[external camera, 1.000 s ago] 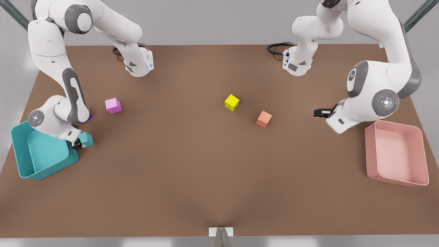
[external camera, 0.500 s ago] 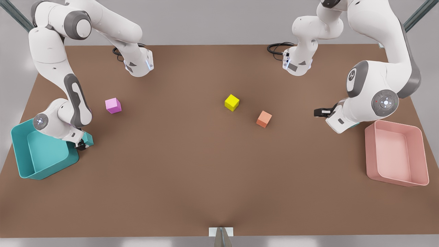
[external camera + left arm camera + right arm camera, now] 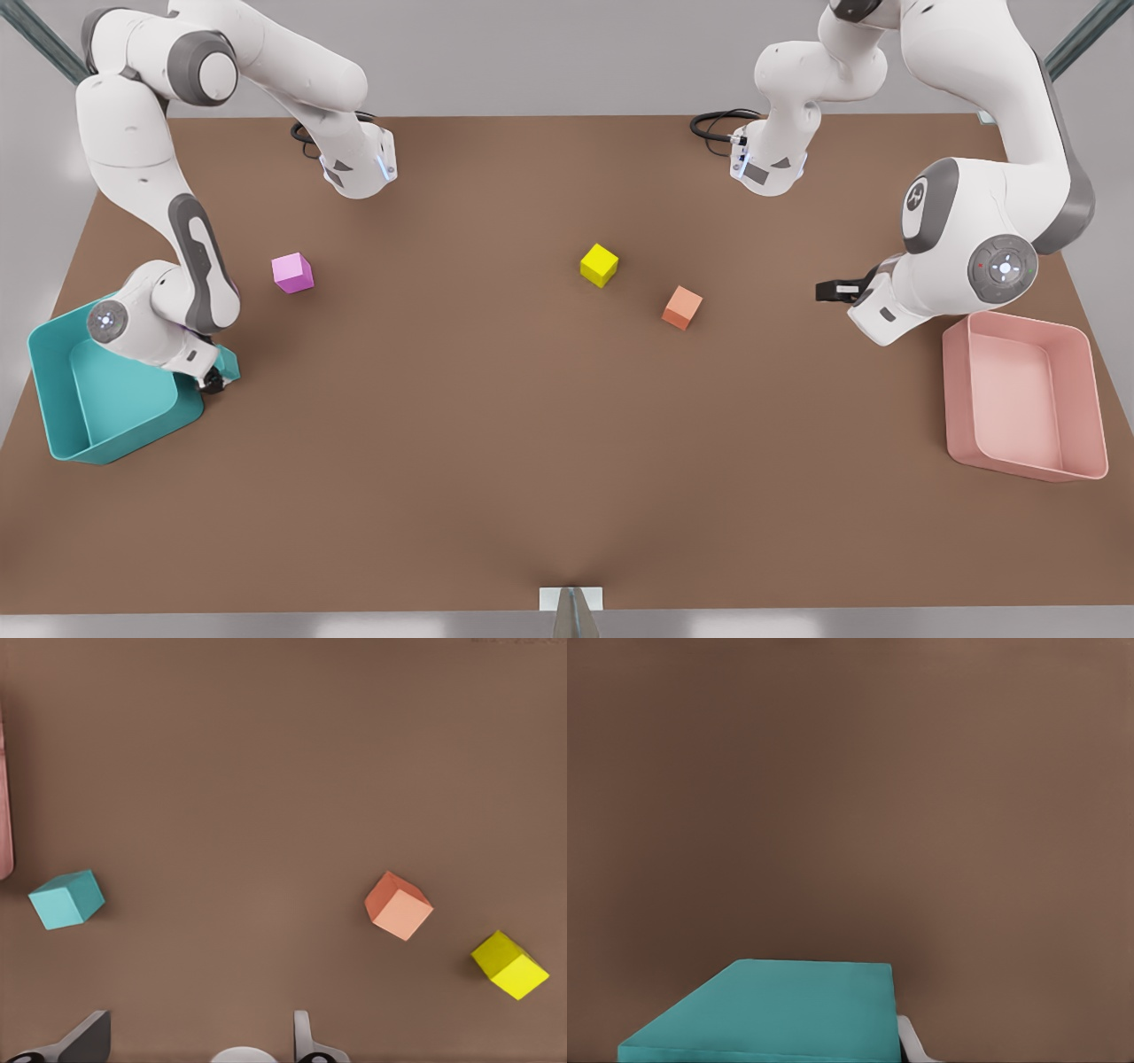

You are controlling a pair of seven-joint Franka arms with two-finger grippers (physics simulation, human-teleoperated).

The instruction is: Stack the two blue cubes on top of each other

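- Teal on teal in the front view: the first teal cube (image 3: 229, 359) sits on the brown bench (image 3: 496, 461), tight against the corner of the teal bin (image 3: 62, 399) on the front view's left. The right tool (image 3: 211, 381) is down low right at that cube. From here I cannot tell whether it has a hold.
- Over on the front view's right, the left tool (image 3: 837, 290) hangs above the bench near the pink bin (image 3: 1028, 461). It looks to be waiting.
- Left wrist view: the left tool (image 3: 197, 1032) is spread wide with nothing in it. The second teal cube (image 3: 66, 899) lies just beside the pink bin's wall (image 3: 4, 815). It is well apart from the orange cube (image 3: 399, 905) and the yellow cube (image 3: 509, 965).
- Right wrist view: the first teal cube (image 3: 771, 1010) looms right under the camera, so the right tool is on top of it.
- To do this grab well, I'd say square up on two flat faces. Grip firmly and lift straight up so the cube doesn't catch the bin. Then it has to cross the whole bench to its twin.
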